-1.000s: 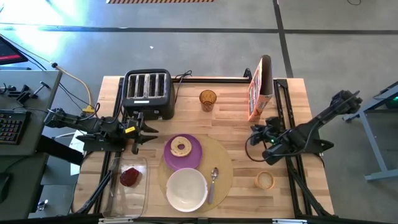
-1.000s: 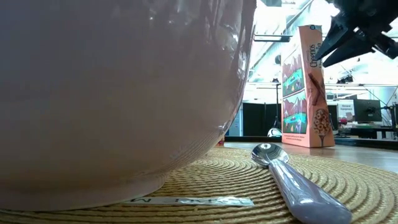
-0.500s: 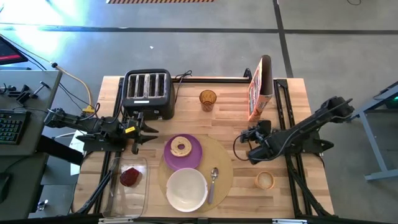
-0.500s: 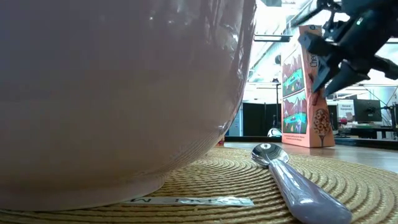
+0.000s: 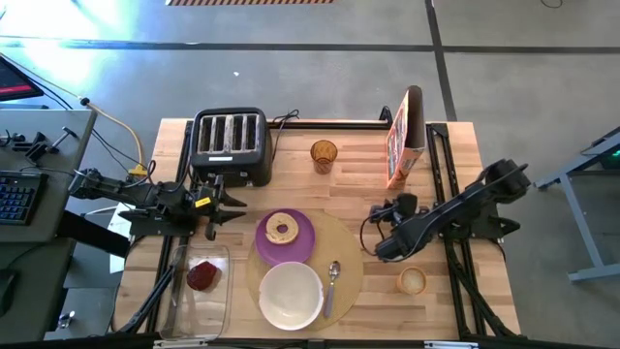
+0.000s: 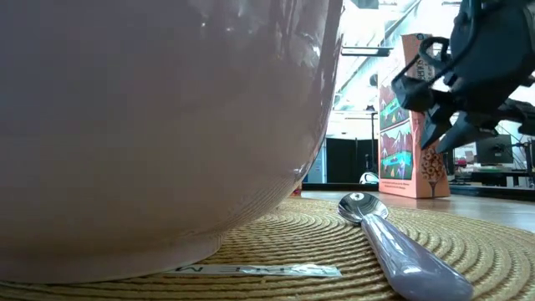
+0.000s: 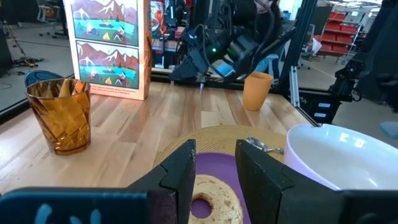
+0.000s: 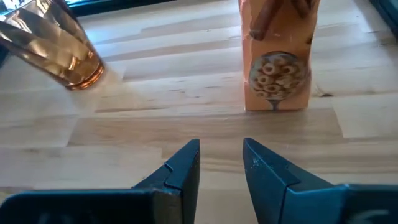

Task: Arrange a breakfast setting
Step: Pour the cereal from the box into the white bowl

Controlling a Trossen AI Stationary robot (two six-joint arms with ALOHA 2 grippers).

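A round tan placemat (image 5: 347, 242) lies at the table's near middle. On it sit a purple plate (image 5: 303, 244) with a bagel ring (image 5: 282, 230), a white bowl (image 5: 291, 294) and a metal spoon (image 5: 332, 281). A dark red food piece (image 5: 203, 275) lies in the clear container (image 5: 215, 308) at the near left. No loose cereal shows. My left gripper (image 5: 225, 206) is open and empty left of the plate, pointing at it (image 7: 215, 162). My right gripper (image 5: 392, 210) is open and empty above the wood right of the placemat, facing the cereal box (image 8: 278, 62).
A black toaster (image 5: 230, 143) stands at the far left. An amber glass (image 5: 324, 155) stands at the far middle. An upright cereal box (image 5: 404, 136) stands at the far right. A small tan cup (image 5: 413, 281) stands right of the placemat.
My right gripper has moved down and toward the table's left and near edges, closer to the placemat, staying open and empty. Nothing on the table has moved.
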